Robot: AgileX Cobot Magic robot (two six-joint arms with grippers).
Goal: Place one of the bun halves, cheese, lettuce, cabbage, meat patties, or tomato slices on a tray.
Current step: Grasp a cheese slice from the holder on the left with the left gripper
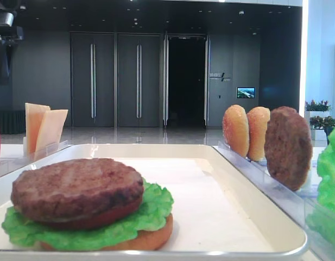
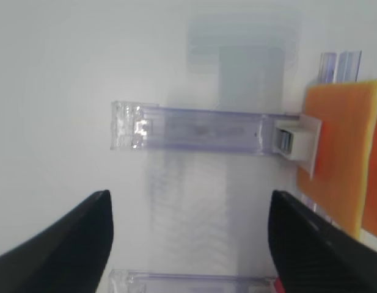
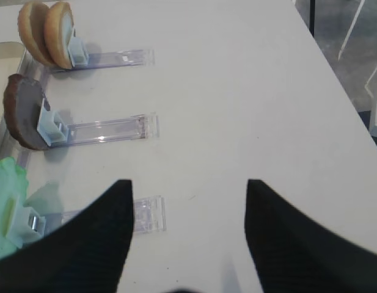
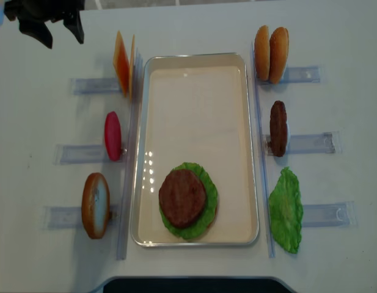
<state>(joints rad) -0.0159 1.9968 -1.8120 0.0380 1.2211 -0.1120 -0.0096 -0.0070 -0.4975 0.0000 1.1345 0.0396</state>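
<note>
The cream tray [image 4: 246,146] holds a stack: a meat patty [image 4: 183,198] on lettuce [image 4: 208,183] over a bun half [image 1: 151,237]. In racks beside it stand cheese [image 4: 122,64], a tomato slice [image 4: 112,135] and a bun half [image 4: 95,204] on the left, and two bun halves [image 4: 270,54], a patty [image 4: 278,128] and lettuce [image 4: 286,209] on the right. My left gripper [image 4: 63,38] hangs open and empty at the far left, apart from the cheese [image 2: 341,146]. My right gripper [image 3: 188,183] is open and empty over bare table. Cabbage is out of view.
Clear plastic racks [image 4: 84,85] stick out from both long sides of the tray across the white table [image 4: 194,24]. One clear rack [image 2: 188,128] lies just ahead of my left gripper. The table's right edge [image 3: 335,67] is close to my right gripper.
</note>
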